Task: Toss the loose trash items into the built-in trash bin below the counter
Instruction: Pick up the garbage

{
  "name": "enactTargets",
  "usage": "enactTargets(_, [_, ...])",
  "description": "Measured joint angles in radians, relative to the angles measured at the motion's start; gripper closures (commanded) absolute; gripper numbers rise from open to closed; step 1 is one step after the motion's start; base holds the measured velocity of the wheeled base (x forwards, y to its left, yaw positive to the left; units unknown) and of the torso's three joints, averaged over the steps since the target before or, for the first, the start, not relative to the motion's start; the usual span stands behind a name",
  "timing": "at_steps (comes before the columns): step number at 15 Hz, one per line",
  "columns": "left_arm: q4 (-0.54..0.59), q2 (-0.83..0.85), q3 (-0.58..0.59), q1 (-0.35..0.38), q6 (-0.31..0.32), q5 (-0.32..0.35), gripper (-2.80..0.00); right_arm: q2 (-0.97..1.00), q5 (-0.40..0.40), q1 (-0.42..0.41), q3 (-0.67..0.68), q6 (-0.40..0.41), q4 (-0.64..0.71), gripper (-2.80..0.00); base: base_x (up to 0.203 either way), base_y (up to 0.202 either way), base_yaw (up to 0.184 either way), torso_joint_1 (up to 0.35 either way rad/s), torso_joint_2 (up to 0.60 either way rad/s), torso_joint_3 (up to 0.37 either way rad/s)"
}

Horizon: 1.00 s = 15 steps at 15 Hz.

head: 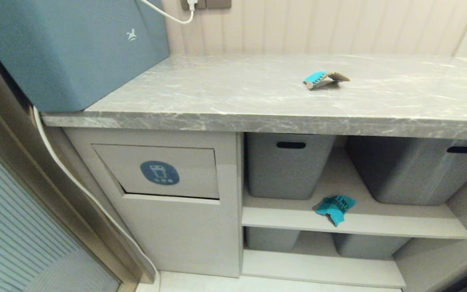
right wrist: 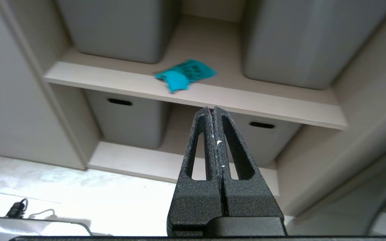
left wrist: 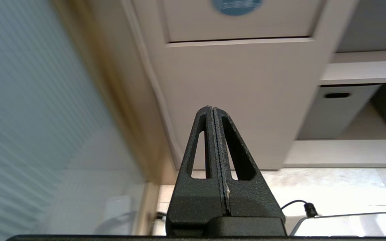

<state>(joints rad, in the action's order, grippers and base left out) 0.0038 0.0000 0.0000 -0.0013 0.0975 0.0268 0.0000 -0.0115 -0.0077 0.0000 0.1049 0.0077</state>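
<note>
Teal crumpled wrapper [head: 325, 79] on grey marble counter [head: 225, 93], another [head: 335, 207] on shelf [head: 351, 221] between grey plastic bins [head: 288, 164]; left gripper [left wrist: 213, 110] and right gripper [right wrist: 213, 110] both closed, empty.

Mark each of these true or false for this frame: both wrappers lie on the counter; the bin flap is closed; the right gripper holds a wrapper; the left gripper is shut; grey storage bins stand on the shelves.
1. Both wrappers lie on the counter. False: the wrapper with the tan inner side lies on the counter; the wrapper with dark lettering lies on the upper shelf, at its front edge, between two grey storage bins.
2. The trash bin flap is closed. True.
3. The right gripper holds a wrapper. False: it is shut and empty, short of the shelf.
4. The left gripper is shut. True.
5. Grey storage bins stand on the shelves. True.
</note>
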Motion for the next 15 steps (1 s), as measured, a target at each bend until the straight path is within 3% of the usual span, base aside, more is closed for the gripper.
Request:
enactTargets(8, [0.0,0.0,0.0,0.0,0.0,0.001,0.0,0.0,0.0,0.0,0.0,-0.001,0.0,0.0,0.0,-0.185,0.002,0.003,0.0,0.002])
enactTargets(15, [-0.001,0.0,0.0,0.0,-0.001,0.0,0.0,0.0,-0.001,0.001,0.0,-0.011,-0.001,0.0,-0.001,-0.001,-0.011,0.001,0.0,0.001])
